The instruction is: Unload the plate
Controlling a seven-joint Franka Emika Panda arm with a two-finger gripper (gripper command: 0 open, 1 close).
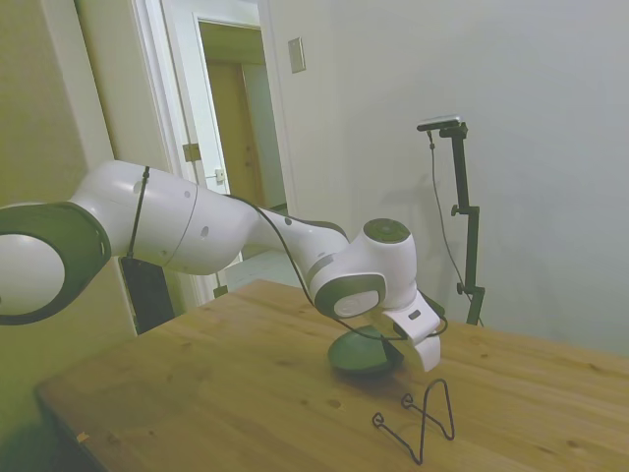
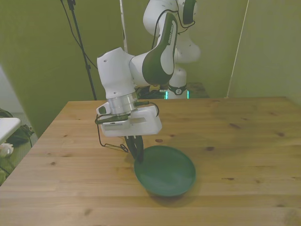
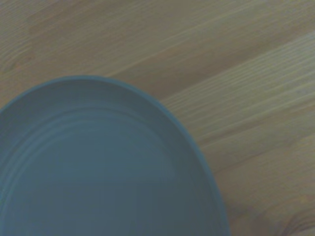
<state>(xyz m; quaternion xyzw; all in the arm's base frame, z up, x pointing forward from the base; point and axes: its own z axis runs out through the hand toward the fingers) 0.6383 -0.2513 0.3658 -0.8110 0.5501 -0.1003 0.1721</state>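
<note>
Green plate [image 2: 165, 170] is sitting at the near side of the wooden table [image 2: 244, 141] in the front view, its rim at the front view's left pinched between dark fingers [image 2: 137, 147]. Gripper [image 2: 136, 151] is clamping narrow on that rim, jaws closed on the plate. In the side view the plate [image 1: 362, 354] is appearing slightly tilted under the wrist. Black wire stand [image 1: 421, 415] is standing empty, apart from the plate. In the wrist view the plate [image 3: 103, 172] is filling the lower left of the frame. White arm [image 2: 141, 66] is reaching in behind.
</note>
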